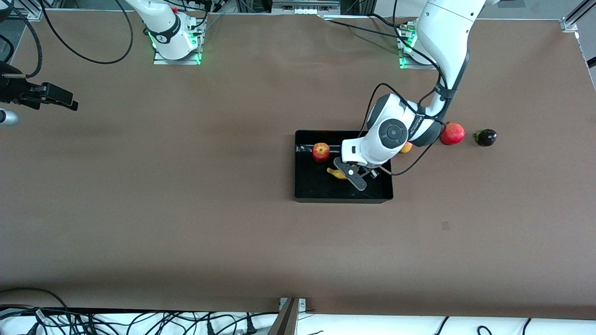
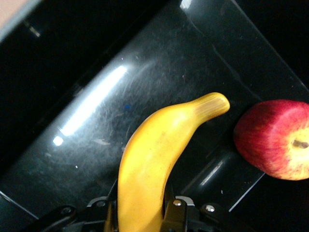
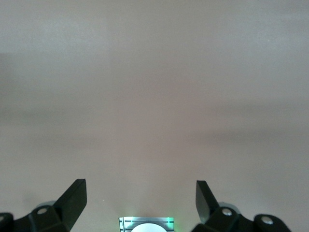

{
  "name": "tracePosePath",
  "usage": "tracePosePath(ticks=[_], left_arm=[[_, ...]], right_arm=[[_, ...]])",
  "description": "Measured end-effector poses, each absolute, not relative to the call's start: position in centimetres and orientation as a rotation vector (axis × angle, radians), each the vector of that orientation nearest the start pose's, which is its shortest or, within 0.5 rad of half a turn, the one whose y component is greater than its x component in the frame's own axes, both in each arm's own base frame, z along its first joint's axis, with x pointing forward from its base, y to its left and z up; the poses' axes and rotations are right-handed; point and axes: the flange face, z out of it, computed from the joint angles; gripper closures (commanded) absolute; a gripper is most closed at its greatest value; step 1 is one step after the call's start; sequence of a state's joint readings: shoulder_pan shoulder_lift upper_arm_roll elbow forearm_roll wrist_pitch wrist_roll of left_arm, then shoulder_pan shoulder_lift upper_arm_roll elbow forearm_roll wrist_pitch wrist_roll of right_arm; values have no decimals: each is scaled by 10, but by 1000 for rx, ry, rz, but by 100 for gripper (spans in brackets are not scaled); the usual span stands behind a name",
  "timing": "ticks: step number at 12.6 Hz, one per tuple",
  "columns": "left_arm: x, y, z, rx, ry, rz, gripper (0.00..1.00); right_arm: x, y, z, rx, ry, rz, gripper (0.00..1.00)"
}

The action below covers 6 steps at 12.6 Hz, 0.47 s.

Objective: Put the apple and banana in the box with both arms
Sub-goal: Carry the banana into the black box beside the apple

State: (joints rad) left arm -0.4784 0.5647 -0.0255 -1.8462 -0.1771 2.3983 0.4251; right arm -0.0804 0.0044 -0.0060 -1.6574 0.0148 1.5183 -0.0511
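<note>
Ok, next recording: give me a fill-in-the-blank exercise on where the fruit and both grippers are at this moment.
1. The small red-and-yellow apple lies inside the glossy black plastic ____.
2. The left gripper is shut on the curved yellow ____.
3. The right gripper, waiting over bare table, has its fingers ____.

Missing words: box; banana; open

Banana (image 1: 336,173) mostly hidden under left arm.

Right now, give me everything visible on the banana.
The curved plain yellow banana has smooth, waxy-looking skin and a blunt ribbed tip. It is gripped at one end by the left tool, over the floor of the shallow glossy black plastic box. Its free tip points toward the small red-and-yellow apple but does not touch it.
</note>
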Motion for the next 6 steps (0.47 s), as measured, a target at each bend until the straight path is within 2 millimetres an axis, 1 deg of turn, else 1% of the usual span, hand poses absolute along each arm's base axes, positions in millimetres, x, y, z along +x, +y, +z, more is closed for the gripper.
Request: tracePosePath(ticks=[3,6], left_arm=[[567,-311,219,-2987,1337,12,100],[574,-300,219,-2926,1450,-4,100]], right_arm=[[544,-45,577,-3109,55,221,0],[545,-45,578,-3110,55,210,0]])
